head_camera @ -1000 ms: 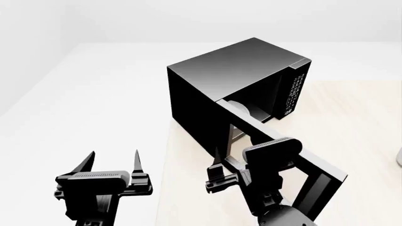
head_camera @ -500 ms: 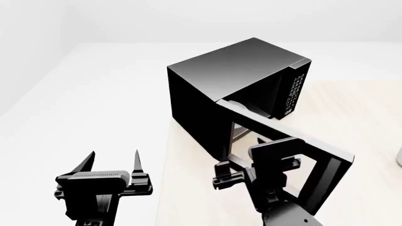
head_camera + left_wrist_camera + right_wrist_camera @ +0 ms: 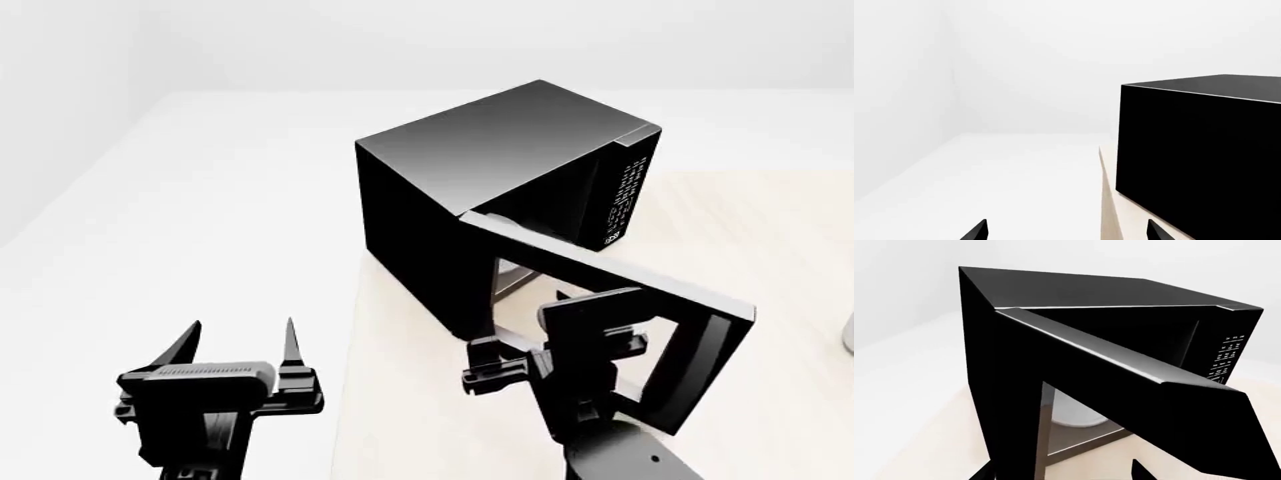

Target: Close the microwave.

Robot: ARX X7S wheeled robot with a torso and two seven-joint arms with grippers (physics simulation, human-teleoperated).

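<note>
The left gripper point(image 3: 238, 345) is nearest, low at the left of the head view. Its two pointed fingers point(image 3: 180, 345) are spread wide apart, and they hold nothing and touch nothing. The arm under it stands up straight, over the white floor point(image 3: 200, 200) beside the surface point(image 3: 774, 240).

The right gripper point(image 3: 501, 365) is a little farther in, over the pale surface. It sits right at the outer face of the door point(image 3: 694, 330), close by the window frame. Its fingers are mostly hidden by the gripper body. In the right wrist view only two dark tips show at the picture's edge with a gap between them, so it looks spread, holding nothing. I cannot tell if a finger touches the door. The right arm comes up from the bottom of the head view and leans toward the door.

The microwave point(image 3: 494, 170) is farther back, a big black box at the left edge of the surface. Its door is partly open. The white plate point(image 3: 1074, 415) shows inside, and the button panel point(image 3: 625, 195) is on its far side.
</note>
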